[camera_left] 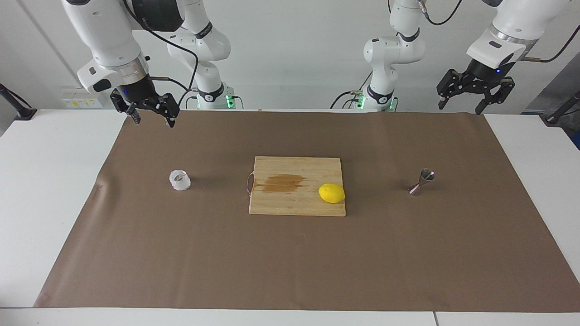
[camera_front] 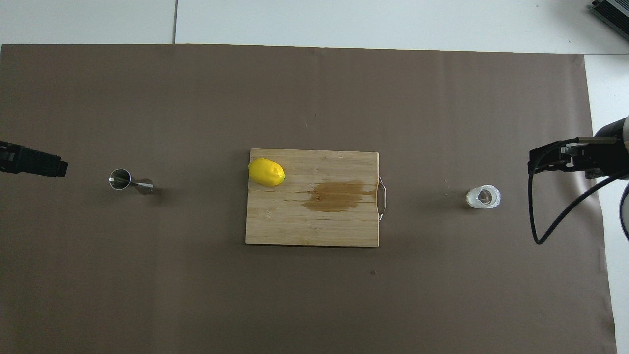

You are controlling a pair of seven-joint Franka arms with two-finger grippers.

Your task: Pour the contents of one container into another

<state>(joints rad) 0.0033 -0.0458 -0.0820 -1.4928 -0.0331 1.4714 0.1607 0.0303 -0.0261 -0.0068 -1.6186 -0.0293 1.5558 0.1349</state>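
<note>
Tumbler [camera_left: 180, 179] upright on the worktop [camera_left: 54, 190], at 9 o'clock of the cutting board [camera_left: 297, 201] in the facing view, jigger [camera_left: 422, 181] at 3 o'clock; right pincer [camera_left: 151, 113] and left pincer [camera_left: 466, 103] both raised, spread, empty; step: none begun, next needs a grasp of the tumbler.

Yellow lemon [camera_left: 331, 193]; frosty whitish tumbler [camera_left: 180, 179]; steel jigger [camera_left: 422, 181].
</note>
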